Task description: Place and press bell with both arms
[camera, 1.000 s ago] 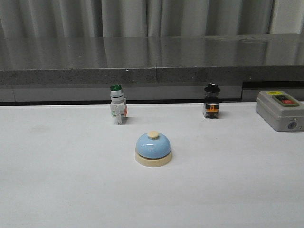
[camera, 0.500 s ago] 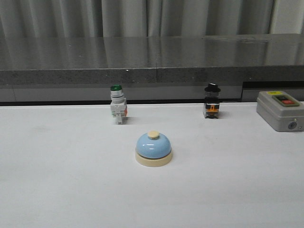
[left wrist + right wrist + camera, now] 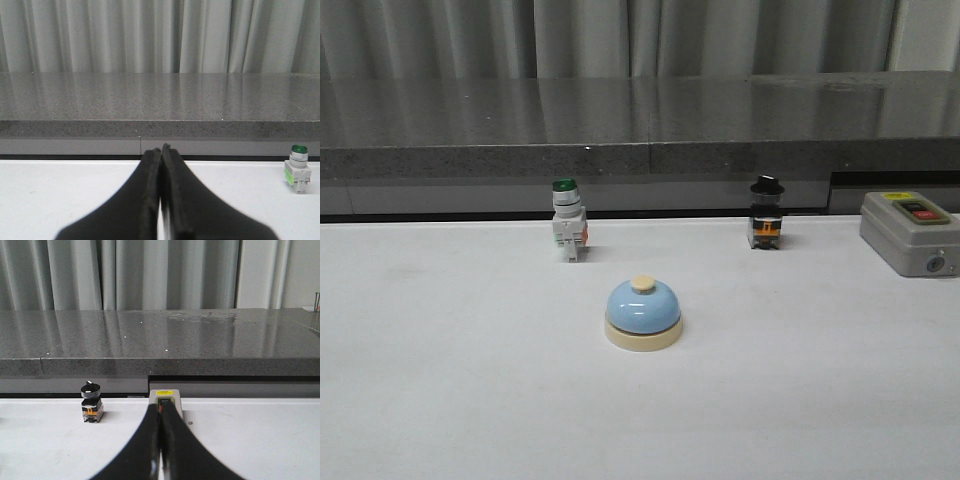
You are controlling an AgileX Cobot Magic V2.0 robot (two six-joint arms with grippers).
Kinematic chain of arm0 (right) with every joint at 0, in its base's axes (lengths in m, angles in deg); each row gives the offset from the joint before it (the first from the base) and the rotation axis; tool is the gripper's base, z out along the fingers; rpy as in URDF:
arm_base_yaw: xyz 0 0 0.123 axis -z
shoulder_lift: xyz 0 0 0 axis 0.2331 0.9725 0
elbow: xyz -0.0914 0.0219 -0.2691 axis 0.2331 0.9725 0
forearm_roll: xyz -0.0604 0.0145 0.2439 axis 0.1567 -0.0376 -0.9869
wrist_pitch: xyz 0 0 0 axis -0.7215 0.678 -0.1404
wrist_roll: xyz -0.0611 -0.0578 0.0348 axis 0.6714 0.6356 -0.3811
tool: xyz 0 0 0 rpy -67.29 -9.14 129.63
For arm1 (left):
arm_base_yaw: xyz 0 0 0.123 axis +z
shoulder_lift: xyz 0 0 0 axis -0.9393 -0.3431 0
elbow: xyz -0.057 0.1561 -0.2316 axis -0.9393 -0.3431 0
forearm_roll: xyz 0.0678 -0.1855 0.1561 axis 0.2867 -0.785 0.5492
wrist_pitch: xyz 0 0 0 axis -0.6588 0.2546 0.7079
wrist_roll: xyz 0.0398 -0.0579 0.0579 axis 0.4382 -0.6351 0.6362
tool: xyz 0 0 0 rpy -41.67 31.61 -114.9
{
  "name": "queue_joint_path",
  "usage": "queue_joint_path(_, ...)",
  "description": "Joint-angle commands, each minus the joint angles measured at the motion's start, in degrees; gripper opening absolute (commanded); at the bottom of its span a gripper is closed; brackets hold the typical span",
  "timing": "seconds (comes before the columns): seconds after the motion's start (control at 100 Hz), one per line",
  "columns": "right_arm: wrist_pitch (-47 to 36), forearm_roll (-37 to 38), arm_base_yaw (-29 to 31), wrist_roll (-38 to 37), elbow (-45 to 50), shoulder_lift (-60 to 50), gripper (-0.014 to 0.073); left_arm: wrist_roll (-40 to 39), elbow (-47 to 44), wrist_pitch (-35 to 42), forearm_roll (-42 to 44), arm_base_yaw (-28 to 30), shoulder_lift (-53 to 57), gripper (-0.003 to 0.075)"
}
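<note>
Nothing had moved since the frames from a second and half a second before: the bell (image 3: 643, 314) sat in the same spot, and neither arm had entered the front view. The bell, a light-blue dome on a cream round base with a cream knob on top, stood upright near the middle of the white counter (image 3: 440, 400), well apart from everything else. Behind it to the left stood a green-capped switch (image 3: 567, 231), behind to the right a black-capped switch (image 3: 766, 223), and at the far right edge a grey box (image 3: 910, 232) with a red button.

In the left wrist view the left pincer (image 3: 160, 150) had its fingers pressed together, holding nothing. In the right wrist view the right pincer (image 3: 161, 410) was likewise closed and empty, pointing toward the grey box.

The bell looked small, light and rigid, with a smooth, probably slippery dome. The cream base rim seemed the surest place to grip for placing it. The knob would take a gentle downward press, best with the base steadied.
</note>
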Motion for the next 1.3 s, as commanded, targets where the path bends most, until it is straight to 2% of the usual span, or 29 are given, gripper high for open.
queue_joint_path(0.0,-4.4,0.4,0.2,0.1,-0.8,-1.0,-0.006,-0.5,-0.5,4.7,-0.4,0.1,1.8,-0.002)
queue_joint_path(0.36,-3.6,0.4,0.2,0.1,-1.4,-0.4,-0.006,-0.5,-0.5,4.7,-0.4,0.1,1.8,-0.002)
queue_joint_path(0.56,0.6,0.4,0.2,0.1,-6.4,3.6,-0.006,-0.5,-0.5,4.7,-0.4,0.1,1.8,-0.002)
queue_joint_path(1.06,3.8,0.8,0.2,0.1,-24.3,27.2,-0.006,-0.5,-0.5,4.7,-0.4,0.1,1.8,-0.002)
queue_joint_path(1.29,9.9,0.8,-0.2,0.1,-33.4,40.2,-0.006,-0.5,-0.5,4.7,-0.4,0.1,1.8,-0.002)
